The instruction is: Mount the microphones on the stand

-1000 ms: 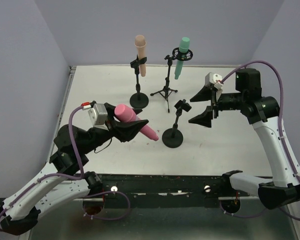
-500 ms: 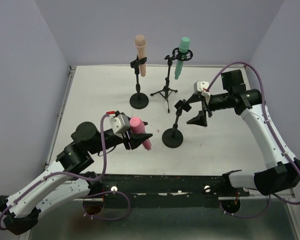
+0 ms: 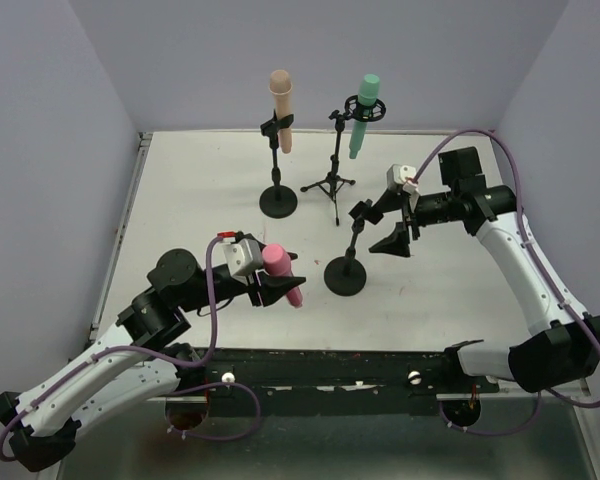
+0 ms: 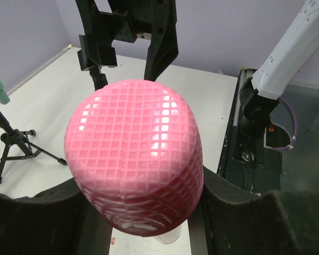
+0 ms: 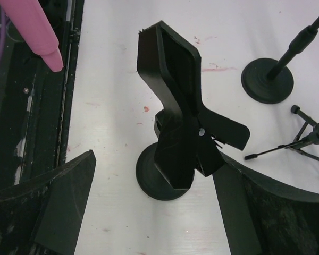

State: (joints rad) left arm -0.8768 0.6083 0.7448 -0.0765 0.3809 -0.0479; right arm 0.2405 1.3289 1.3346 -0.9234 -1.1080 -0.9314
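Observation:
My left gripper is shut on the pink microphone and holds it tilted, just left of the empty short stand. In the left wrist view its gridded head fills the space between my fingers. My right gripper is open, with its jaws on either side of that stand's black clip. In the right wrist view the clip stands between the open fingers above the round base, and the pink microphone's tail is at top left. The beige microphone and the green microphone sit in the back stands.
The beige microphone's round-base stand and the green one's tripod stand are at the back middle. Purple walls close in the white table on three sides. A black rail runs along the near edge.
My left gripper has carried the pink microphone right and nearer, turning it steeper, close to the short stand. My right gripper has moved left onto the stand's clip.

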